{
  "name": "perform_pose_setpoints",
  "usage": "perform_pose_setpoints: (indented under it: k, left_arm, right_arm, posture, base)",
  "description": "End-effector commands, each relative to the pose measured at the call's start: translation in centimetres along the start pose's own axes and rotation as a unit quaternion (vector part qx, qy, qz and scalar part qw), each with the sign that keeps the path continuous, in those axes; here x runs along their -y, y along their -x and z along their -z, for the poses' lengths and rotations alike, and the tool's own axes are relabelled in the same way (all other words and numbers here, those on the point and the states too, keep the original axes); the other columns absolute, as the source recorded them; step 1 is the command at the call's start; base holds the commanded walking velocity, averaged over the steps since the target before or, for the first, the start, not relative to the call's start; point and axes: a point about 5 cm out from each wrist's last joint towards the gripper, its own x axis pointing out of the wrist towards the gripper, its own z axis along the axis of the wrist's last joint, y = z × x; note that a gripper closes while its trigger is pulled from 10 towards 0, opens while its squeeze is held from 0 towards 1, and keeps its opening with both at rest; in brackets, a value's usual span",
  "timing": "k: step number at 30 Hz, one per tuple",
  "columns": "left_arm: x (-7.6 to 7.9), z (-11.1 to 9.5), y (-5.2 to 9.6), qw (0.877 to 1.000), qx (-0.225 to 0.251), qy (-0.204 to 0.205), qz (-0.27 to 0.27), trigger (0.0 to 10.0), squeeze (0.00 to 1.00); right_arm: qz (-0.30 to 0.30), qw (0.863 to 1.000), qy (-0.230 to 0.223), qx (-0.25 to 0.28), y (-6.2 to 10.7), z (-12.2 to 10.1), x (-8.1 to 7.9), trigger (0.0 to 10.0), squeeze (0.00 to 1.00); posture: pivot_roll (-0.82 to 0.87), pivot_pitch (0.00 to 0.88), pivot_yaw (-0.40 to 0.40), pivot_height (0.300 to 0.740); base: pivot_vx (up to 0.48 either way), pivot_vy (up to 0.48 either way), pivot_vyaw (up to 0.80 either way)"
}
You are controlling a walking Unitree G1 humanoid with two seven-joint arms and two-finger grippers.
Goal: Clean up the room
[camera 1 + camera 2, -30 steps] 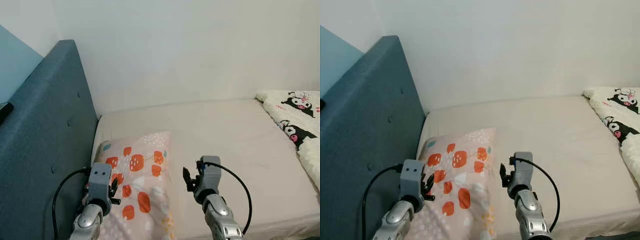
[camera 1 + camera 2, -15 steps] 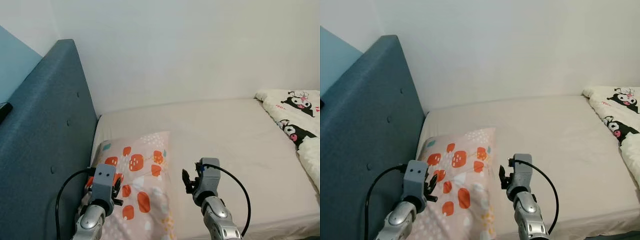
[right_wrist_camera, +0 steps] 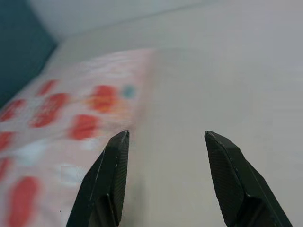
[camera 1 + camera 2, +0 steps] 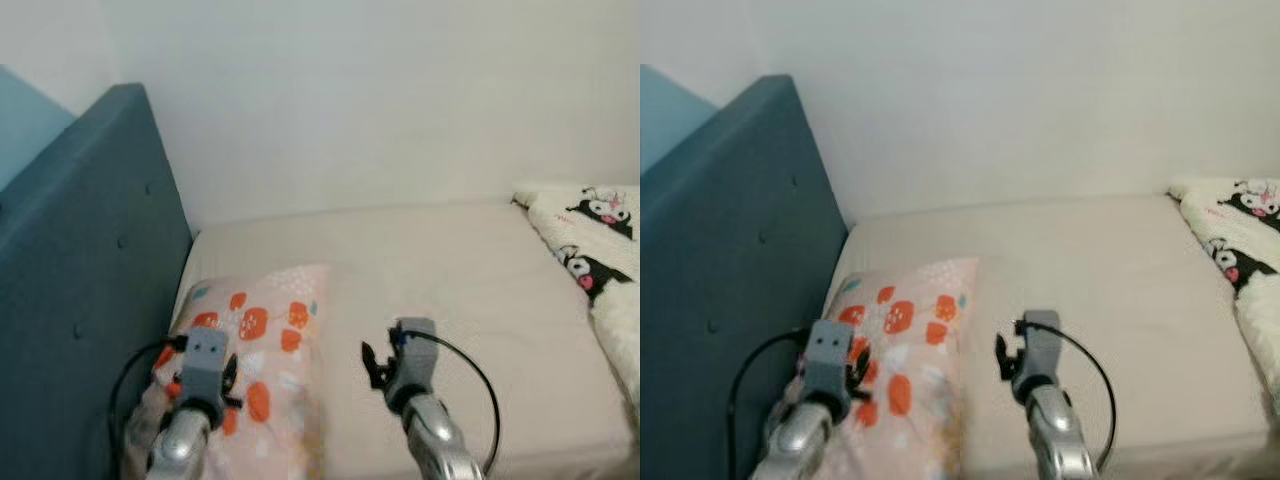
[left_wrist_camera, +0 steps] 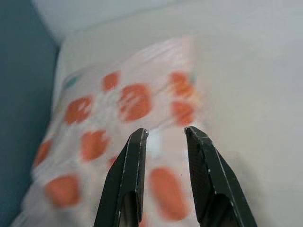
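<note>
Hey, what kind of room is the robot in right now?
Most likely a bedroom: a bed with a beige sheet, a blue padded headboard, a pillow with orange fruit print, and a cartoon-print blanket at the far end.

head eyes look down at bed [image 4: 480, 270]; wrist views near pillow [image 5: 128, 104]

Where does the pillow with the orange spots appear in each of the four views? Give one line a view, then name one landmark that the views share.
Left eye view: pillow at lower left, beside the blue headboard.
Right eye view: lower left, by the headboard.
Left wrist view: spread behind the left gripper.
Right wrist view: beyond one finger of the right gripper.
Shared landmark: the blue headboard.
</note>
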Motion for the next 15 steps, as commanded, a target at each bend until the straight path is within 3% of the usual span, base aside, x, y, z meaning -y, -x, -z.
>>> perform_pose_setpoints:
  k: [1,15]
  left_arm:
    - [-0.56,0.13,0.1,1.0,-0.003,-0.006,-0.008,10.0,0.0]
    - [-0.75,0.15,0.24,1.0,-0.003,-0.01,-0.009,10.0,0.0]
  right_arm:
    - [-0.011,1.0,-0.005,0.001,-0.09,-0.04,-0.95,10.0,0.0]
    - [-0.011,1.0,-0.009,0.0,0.02,0.04,-1.02,10.0,0.0]
  posture:
    - [0.0,0.039,-0.009,0.74]
    - [0.0,0.044,-0.006,0.74]
  base:
    - [0.0,-0.48,0.0]
    - [0.0,-0.48,0.0]
